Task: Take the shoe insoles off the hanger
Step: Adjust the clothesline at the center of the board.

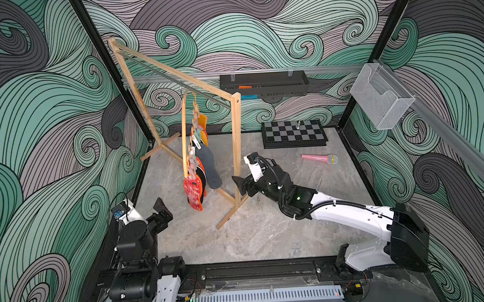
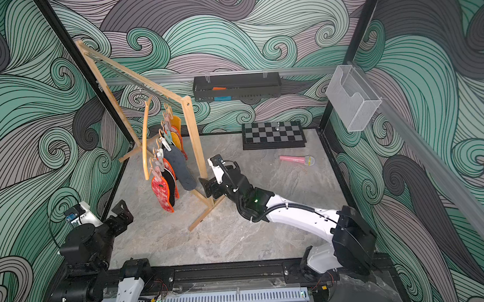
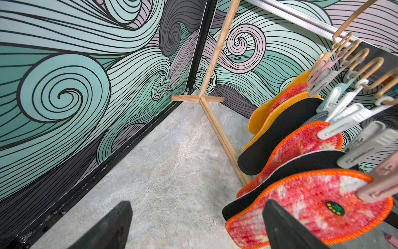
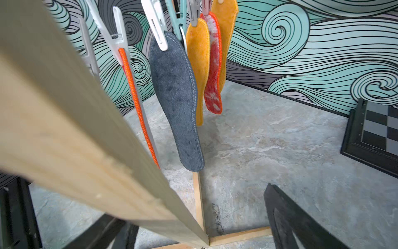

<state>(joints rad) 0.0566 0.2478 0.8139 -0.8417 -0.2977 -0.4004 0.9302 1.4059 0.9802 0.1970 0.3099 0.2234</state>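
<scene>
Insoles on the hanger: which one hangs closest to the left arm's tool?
The red-white mottled insole with the round green sticker, at the row's near end. The open left tool is nearest this one; the rest hang behind it.

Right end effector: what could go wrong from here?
The open right end effector has the light wooden rack frame's upright post between its fingers in its wrist view; closing or advancing could clamp or shove the rack, not the dark grey felt insole beyond. Pulling that one may also drag the mustard yellow insole hanging close beside it.
</scene>
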